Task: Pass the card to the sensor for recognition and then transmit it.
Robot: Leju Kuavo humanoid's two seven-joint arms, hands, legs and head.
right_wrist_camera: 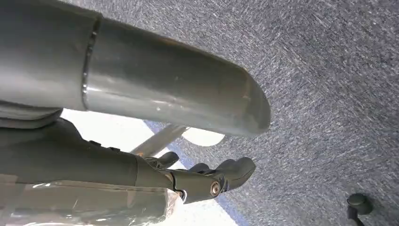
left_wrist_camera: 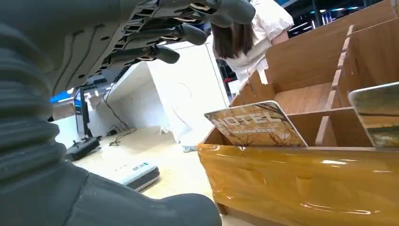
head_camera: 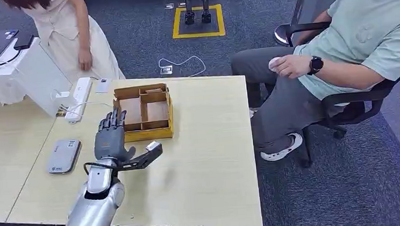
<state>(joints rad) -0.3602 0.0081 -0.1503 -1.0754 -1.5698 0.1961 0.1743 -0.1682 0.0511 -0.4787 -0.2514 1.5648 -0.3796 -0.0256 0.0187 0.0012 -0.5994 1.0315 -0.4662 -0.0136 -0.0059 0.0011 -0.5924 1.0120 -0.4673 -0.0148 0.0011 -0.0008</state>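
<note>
The left hand (head_camera: pixel 115 143) hovers over the light wooden table (head_camera: pixel 212 160), just in front of the near wall of the divided wooden box (head_camera: pixel 145 111), which stands toward the table's far edge. Its fingers (head_camera: pixel 111 121) are stretched out flat and apart toward the box, the thumb out to the side, and they grasp nothing; the left wrist view likewise has the fingers (left_wrist_camera: pixel 188 33) extended and spread above the box with nothing between them. In that view a card (left_wrist_camera: pixel 256 124) printed with the word HOTEL leans tilted in the box's near compartment, its upper edge rising above the glossy yellow front wall (left_wrist_camera: pixel 301 181); a second card (left_wrist_camera: pixel 379 113) stands at that picture's right edge, and which compartment holds it I cannot tell. A grey card reader (head_camera: pixel 63 155) lies flat toward the table's left edge, well apart from the box. A white power strip (head_camera: pixel 79 97) lies at the far left corner area, beside a white panel. The right hand (right_wrist_camera: pixel 207 181) hangs over blue-grey carpet, its dark fingers extended with nothing in them. One person in a light green shirt sits on an office chair (head_camera: pixel 348 104) beyond the table's right edge; another in white stands beyond the far left corner.
</note>
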